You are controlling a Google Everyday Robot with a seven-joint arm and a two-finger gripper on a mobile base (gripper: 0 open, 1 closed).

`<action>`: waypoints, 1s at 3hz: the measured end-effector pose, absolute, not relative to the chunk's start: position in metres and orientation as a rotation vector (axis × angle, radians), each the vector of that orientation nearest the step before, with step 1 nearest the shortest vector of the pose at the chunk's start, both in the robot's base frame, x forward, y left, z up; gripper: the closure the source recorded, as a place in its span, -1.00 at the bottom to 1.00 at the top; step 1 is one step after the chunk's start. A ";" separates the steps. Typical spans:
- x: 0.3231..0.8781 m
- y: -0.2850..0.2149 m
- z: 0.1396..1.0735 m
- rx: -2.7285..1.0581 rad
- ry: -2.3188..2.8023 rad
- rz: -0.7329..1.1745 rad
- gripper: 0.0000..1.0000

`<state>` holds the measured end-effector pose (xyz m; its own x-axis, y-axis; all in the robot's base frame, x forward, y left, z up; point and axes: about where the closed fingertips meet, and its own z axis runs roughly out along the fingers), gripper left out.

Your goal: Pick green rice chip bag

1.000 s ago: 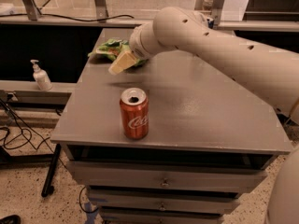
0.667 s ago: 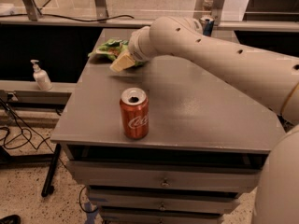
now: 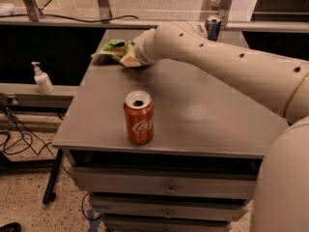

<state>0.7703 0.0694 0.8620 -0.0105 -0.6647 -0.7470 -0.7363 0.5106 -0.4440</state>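
Note:
The green rice chip bag (image 3: 111, 50) lies crumpled and flat at the far left corner of the grey table (image 3: 203, 115). My gripper (image 3: 129, 60) is at the end of the cream arm that reaches in from the right. It is low over the table and right at the bag's right edge, covering part of it. I cannot tell whether it touches or holds the bag.
A red cola can (image 3: 139, 117) stands upright near the table's front left. A blue-silver slim can (image 3: 213, 27) stands at the back, behind my arm. A soap dispenser (image 3: 42, 79) sits on a lower ledge left of the table. Drawers are below the tabletop.
My arm has stretched farther toward the back left and sunk lower, bringing the gripper closer in on the bag. The bag and the cans have not moved.

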 end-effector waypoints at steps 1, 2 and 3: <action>0.769 0.059 0.872 -1.199 1.699 0.061 0.73; 0.763 0.046 0.900 -1.182 1.706 0.061 1.00; 0.755 0.038 0.932 -1.161 1.689 0.100 1.00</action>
<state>0.7546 0.0380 0.9319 0.0051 -0.6379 -0.7701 -0.7246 0.5284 -0.4425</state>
